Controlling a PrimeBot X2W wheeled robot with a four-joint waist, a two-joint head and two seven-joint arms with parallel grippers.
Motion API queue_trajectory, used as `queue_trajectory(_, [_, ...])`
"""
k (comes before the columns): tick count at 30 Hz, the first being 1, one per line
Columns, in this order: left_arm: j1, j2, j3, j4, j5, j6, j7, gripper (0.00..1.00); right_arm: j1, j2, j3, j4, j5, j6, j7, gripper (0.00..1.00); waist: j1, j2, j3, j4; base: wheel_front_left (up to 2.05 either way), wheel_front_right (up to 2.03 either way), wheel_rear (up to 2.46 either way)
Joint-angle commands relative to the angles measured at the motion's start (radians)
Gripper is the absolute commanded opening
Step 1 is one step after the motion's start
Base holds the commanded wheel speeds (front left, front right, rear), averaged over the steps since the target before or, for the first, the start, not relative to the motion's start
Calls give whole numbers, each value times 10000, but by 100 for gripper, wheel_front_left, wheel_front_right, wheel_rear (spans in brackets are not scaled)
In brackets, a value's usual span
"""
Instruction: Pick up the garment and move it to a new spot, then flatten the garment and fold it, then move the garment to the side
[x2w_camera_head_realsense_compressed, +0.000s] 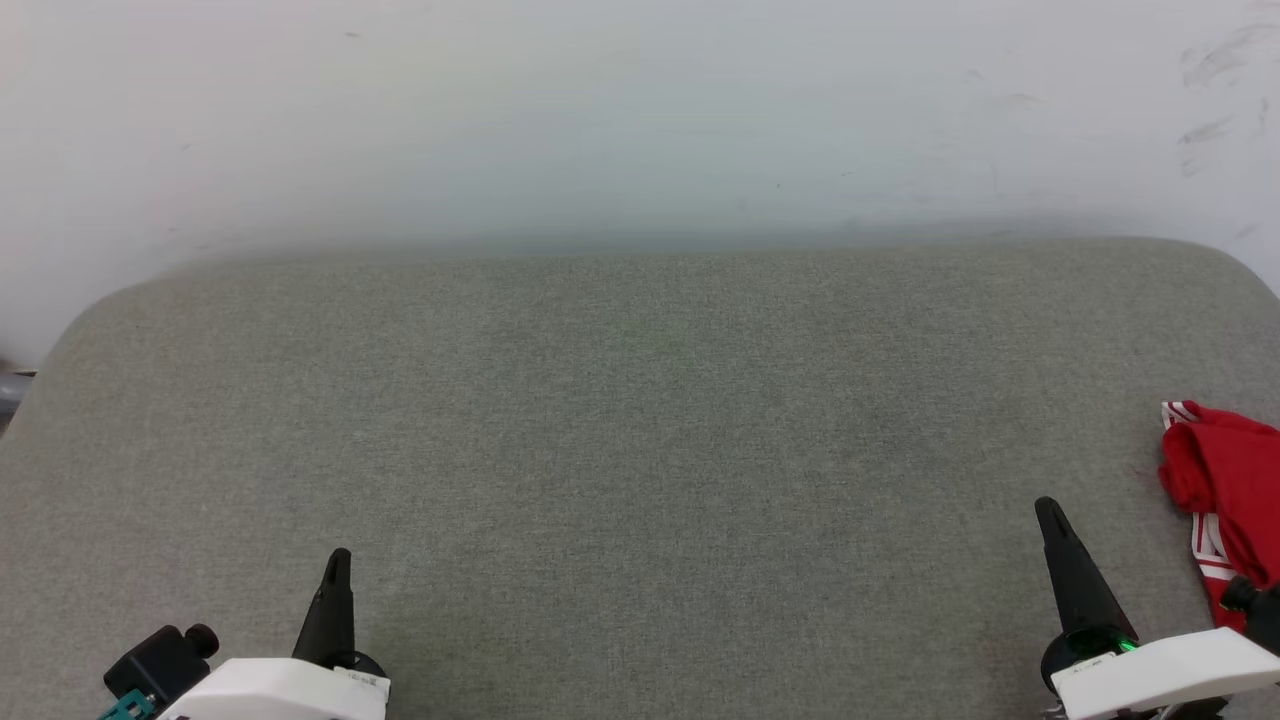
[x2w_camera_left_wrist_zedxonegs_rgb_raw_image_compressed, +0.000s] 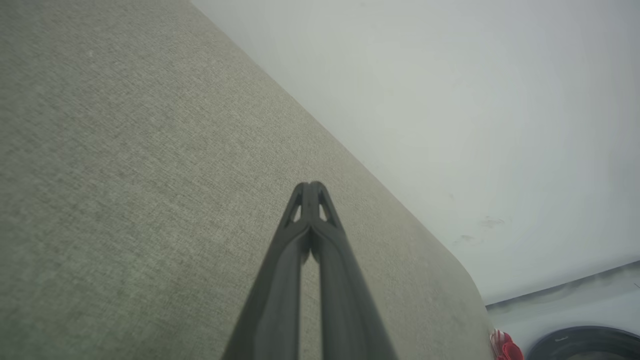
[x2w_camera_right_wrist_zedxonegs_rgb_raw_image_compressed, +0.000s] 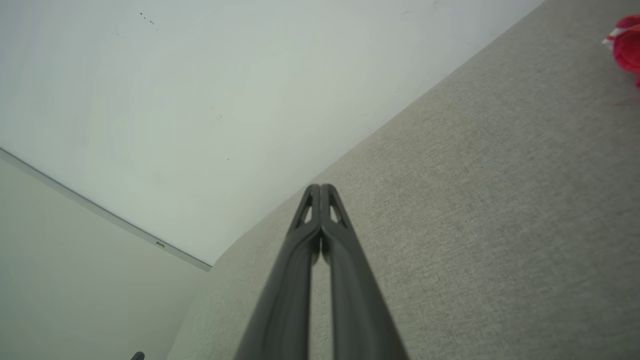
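Both pincers are shut tight and hold nothing. The left pincer (x2w_camera_head_realsense_compressed: 338, 560) pokes up at the near left of the grey cloth counter (x2w_camera_head_realsense_compressed: 640, 420). The right pincer (x2w_camera_head_realsense_compressed: 1047, 510) pokes up at the near right. In the head view each one looks like a single dark spike, so the two fingers are hard to tell apart there. The wrist views show them better. In each, the fingers touch at the tips, with only a thin slit lower down.

The red shirt (x2w_camera_head_realsense_compressed: 1225, 470) lies bunched up at the right edge of the counter, just to the right of the right pincer and not touching its fingers. The edge of the head view cuts it off, and the right arm's white cover hides its near corner. Red cloth and some red-and-white striped trim show, but the rest of its shape is hard to make out.

The left wrist view catches only a tiny red bit of the shirt (x2w_camera_left_wrist_zedxonegs_rgb_raw_image_compressed: 505, 347) by the counter's rounded corner. It also shows a dark round thing (x2w_camera_left_wrist_zedxonegs_rgb_raw_image_compressed: 585, 342) low down past that corner. That thing is cut off, and I cannot tell what it is. The right wrist view shows the shirt (x2w_camera_right_wrist_zedxonegs_rgb_raw_image_compressed: 629, 45) as a blurry red blob with a little white, cut off at the top right. A white wall (x2w_camera_head_realsense_compressed: 640, 120) stands behind the counter. A small grey thing (x2w_camera_head_realsense_compressed: 10, 390) peeks in at the far left edge of the head view, too cut off to name.
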Motion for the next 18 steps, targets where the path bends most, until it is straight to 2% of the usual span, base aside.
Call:
queue_trajectory(1, [-300, 29, 48, -77, -389, -70, 105, 0, -300, -90, -18, 7, 411, -1, 20, 0, -1, -1, 3, 5, 0, 0, 0])
queue_trajectory(18, [-628, 18, 118, 72, -2434, -152, 622, 0, -736, -112, -89, 606, 2459, -2, 190, 0, -1, -1, 35, 51, 0, 0, 0])
